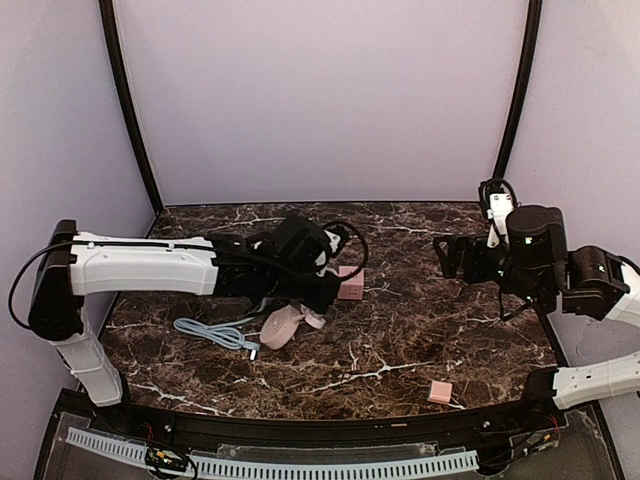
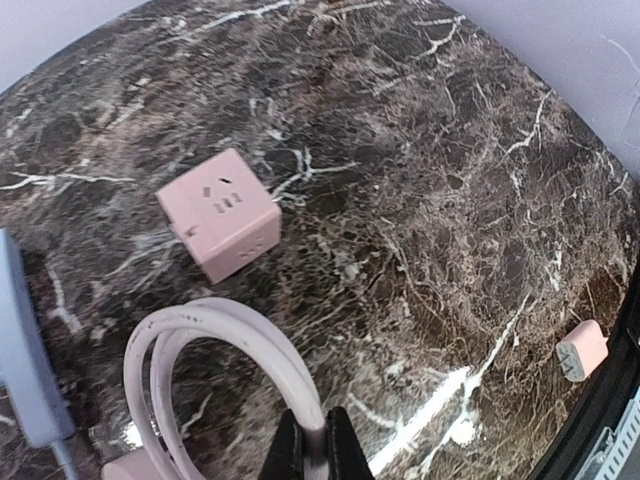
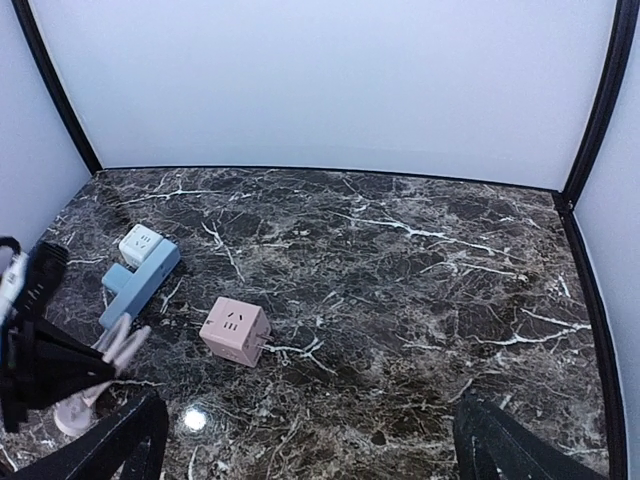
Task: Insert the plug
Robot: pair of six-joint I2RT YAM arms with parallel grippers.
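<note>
Left wrist, fingers [image 2: 289, 452] pinching pink cable [image 2: 232, 316]

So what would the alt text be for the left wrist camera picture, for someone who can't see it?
The left gripper pinches a looped pale pink cable at the bottom of the view, over a dark marble table. Beyond the loop sits a pink socket cube; a blue power strip shows at the left edge, a small pink block at the right.

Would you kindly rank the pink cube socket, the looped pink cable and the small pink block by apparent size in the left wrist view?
1. looped pink cable, though it lies nearest the camera and runs off the frame.
2. pink cube socket.
3. small pink block, clearly smallest.
</note>
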